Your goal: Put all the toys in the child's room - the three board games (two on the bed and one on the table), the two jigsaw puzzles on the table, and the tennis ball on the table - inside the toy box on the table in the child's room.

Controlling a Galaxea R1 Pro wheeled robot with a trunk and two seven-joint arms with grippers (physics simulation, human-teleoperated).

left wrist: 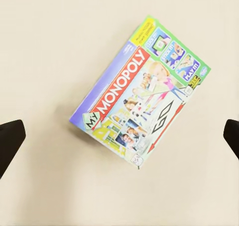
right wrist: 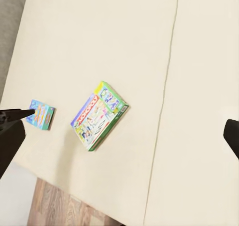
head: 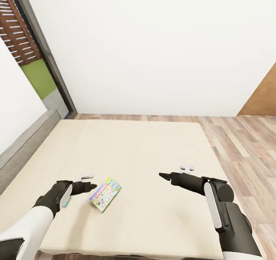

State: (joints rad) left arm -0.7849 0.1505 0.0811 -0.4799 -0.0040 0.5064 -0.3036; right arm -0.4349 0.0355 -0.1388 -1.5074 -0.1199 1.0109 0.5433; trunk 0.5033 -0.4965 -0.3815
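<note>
On the bed [head: 145, 152], Monopoly board game [head: 105, 193] lies flat just beside left gripper [head: 87, 186], jaws spread, nothing held; right gripper [head: 165, 175] spread too; should centre over box, close across narrow sides.

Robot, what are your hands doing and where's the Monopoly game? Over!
Left gripper open, empty, beside the Monopoly box. Right gripper open, empty, over the bed. Box flat on mattress, nothing blocking it. Smaller blue box nearby.
</note>
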